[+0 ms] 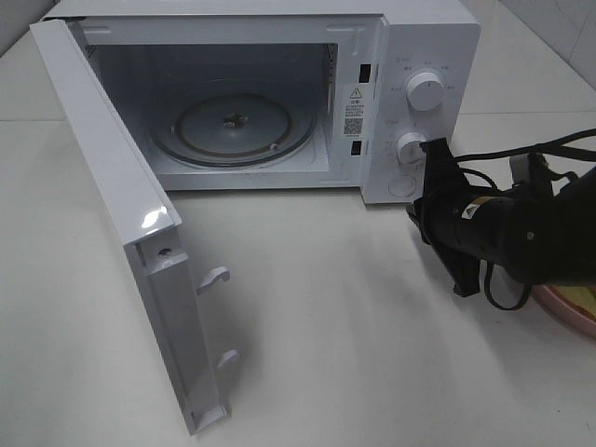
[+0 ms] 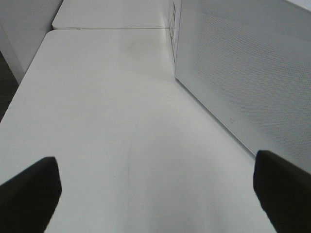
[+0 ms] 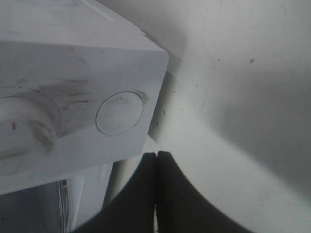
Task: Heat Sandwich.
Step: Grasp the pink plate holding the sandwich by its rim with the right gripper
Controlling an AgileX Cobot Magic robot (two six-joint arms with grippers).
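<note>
The white microwave (image 1: 438, 47) stands at the back with its door (image 1: 112, 223) swung wide open to the left. Its glass turntable (image 1: 233, 128) is bare. My right gripper (image 1: 413, 216) is shut with nothing in it, just in front of the lower right corner of the control panel. The right wrist view shows its closed fingers (image 3: 146, 194) below the round door button (image 3: 119, 112). The sandwich is partly hidden behind the right arm; only a bit of it and the rim of the pink plate (image 1: 564, 315) show at the right edge. My left gripper (image 2: 155, 204) is open over the bare table, beside the door's outer face (image 2: 243, 73).
Two white knobs (image 1: 425, 91) (image 1: 410, 146) sit on the panel above the door button (image 1: 402, 184). The open door's latch hooks (image 1: 214, 277) stick out over the white table (image 1: 326, 326). Black cables trail from the right arm (image 1: 531, 233).
</note>
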